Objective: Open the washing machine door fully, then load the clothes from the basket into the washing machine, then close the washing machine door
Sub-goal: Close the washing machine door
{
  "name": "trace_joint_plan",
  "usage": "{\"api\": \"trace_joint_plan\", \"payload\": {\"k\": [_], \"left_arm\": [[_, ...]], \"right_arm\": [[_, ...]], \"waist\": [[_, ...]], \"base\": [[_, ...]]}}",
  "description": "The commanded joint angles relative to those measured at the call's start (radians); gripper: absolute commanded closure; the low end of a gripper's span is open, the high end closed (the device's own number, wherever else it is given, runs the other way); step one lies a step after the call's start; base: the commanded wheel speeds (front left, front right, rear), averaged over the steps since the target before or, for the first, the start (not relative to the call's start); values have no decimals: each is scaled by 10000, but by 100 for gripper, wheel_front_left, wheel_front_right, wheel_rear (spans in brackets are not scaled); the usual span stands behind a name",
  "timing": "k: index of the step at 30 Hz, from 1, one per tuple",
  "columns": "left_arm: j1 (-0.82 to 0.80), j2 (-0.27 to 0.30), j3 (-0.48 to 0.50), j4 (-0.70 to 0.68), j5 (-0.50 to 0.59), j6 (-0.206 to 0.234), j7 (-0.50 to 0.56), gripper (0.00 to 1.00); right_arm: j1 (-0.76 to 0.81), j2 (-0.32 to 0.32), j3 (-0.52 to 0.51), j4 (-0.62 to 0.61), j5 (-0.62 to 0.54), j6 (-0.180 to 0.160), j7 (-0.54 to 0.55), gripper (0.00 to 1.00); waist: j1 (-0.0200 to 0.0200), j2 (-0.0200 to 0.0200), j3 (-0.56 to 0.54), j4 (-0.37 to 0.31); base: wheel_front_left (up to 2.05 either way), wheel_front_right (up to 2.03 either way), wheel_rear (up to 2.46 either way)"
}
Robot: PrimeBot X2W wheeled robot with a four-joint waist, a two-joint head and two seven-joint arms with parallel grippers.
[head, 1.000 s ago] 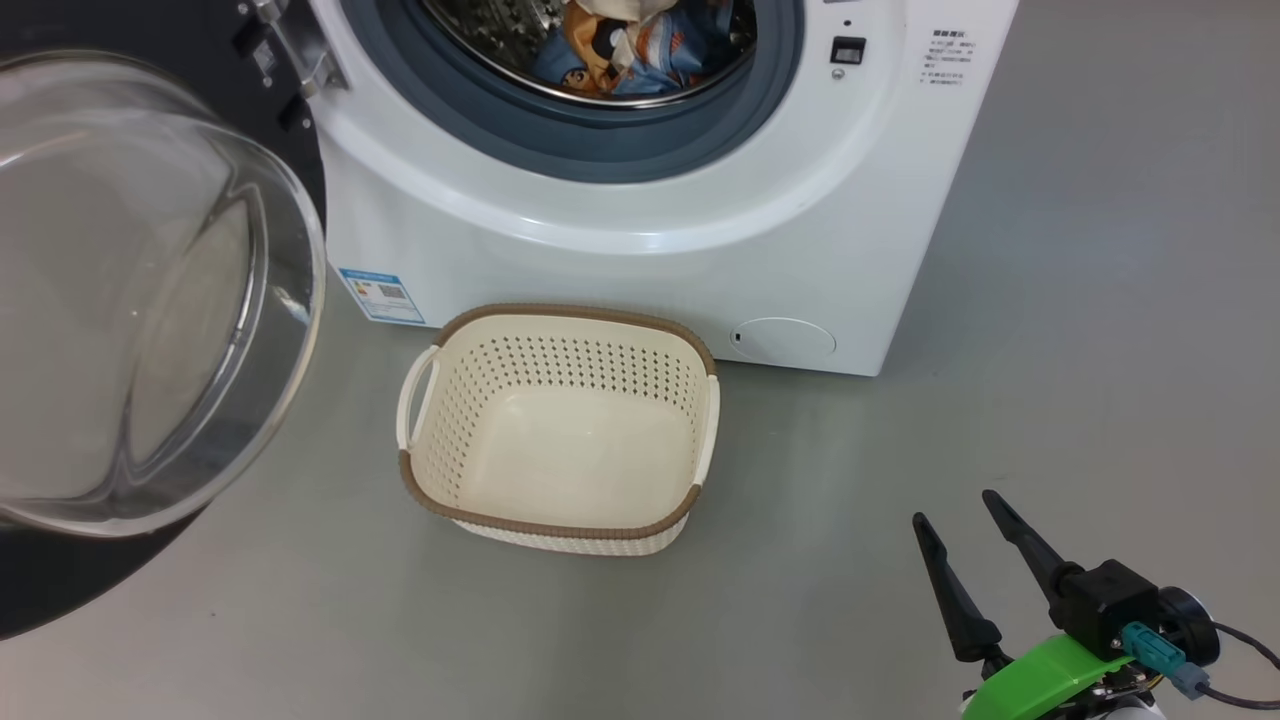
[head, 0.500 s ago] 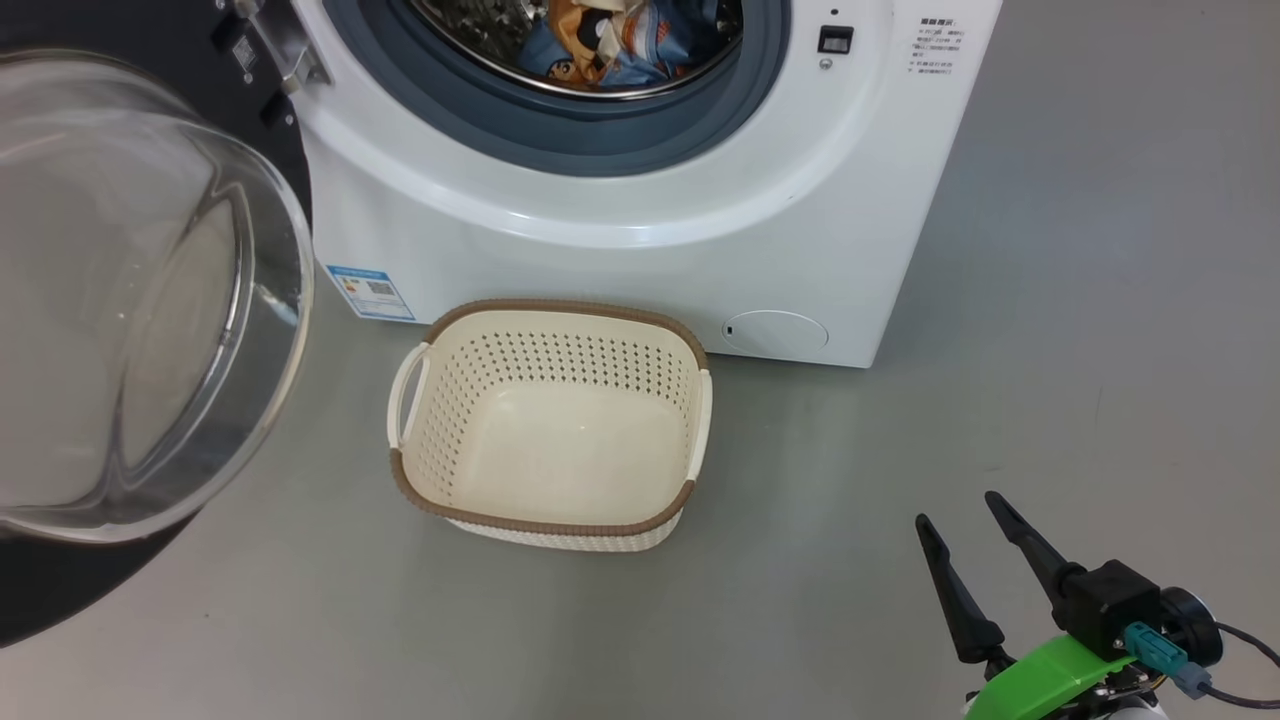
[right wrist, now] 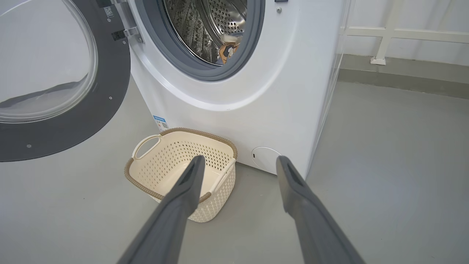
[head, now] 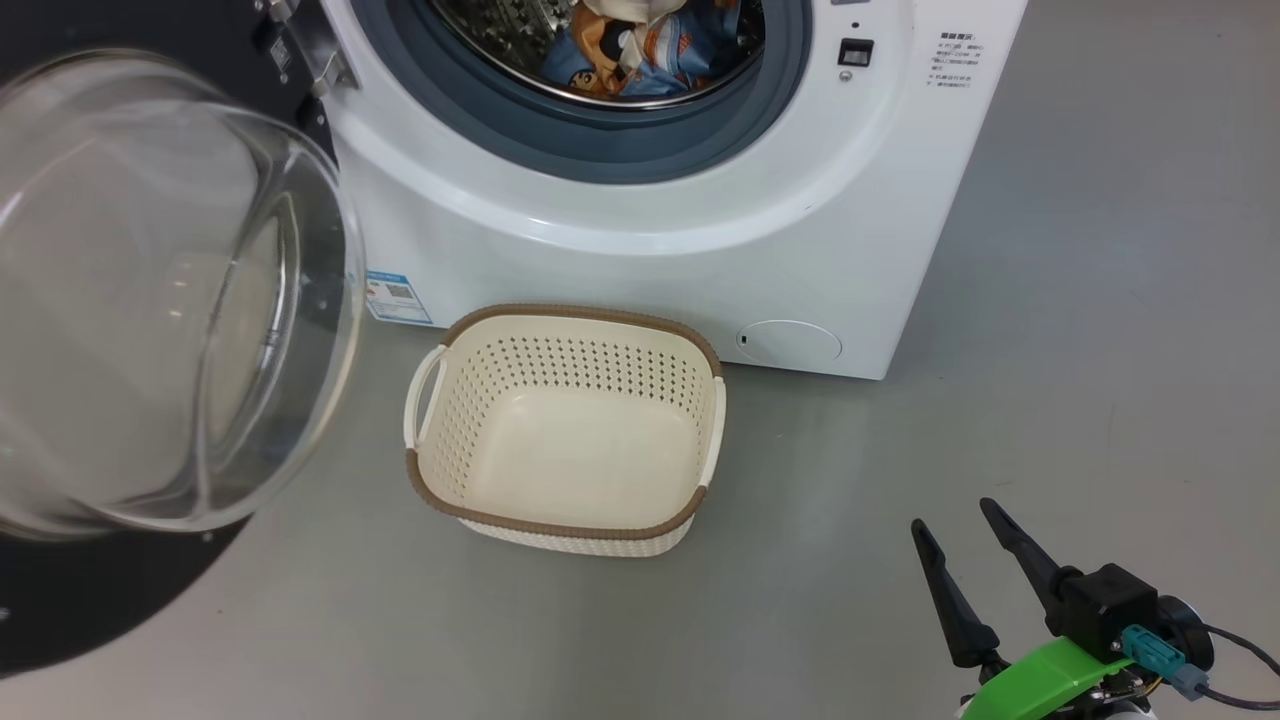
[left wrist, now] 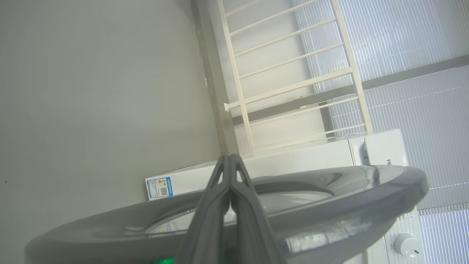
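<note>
One washing machine (head: 640,270), one door (head: 150,300), one basket (head: 560,526)

Smooth grey floor (head: 1100,300), white metal railing with thin bars (left wrist: 293,87), pale ribbed translucent wall panels (left wrist: 403,36) behind it

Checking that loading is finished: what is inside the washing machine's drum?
Blue, orange and cream clothes lie bunched in the perforated steel drum. Anything beneath or behind the pile is covered, and the head view cuts off the drum's top.
</note>
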Motion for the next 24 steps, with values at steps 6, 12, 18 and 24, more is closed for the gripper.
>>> {"api": "trace_joint_plan", "payload": {"k": [6,12,18,24], "left_arm": [[402,-37,-309,-1169,-730,388,1599,100],[919,-374,-383,-2118,-1458,840,2676,100],[1451,-727,-522,-3186,-2176,1334,3701,100],[1752,-1009,-808,-3935,-2440,1549,4239,100]], "right_arm": [[-194,54,248,-154,34,27,-49,0],[-194,128,287,-89,62,27,-49,0],[-171,183,282,-24,71,27,-49,0],[-170,241,321,17,55,27,-49,0]], "waist": [[1,0,-12,91],[1,0,-96,139],[1,0,-175,174],[1,0,-229,169]], "base": [[0,0,0],[0,0,0],[0,0,0],[0,0,0]]}}
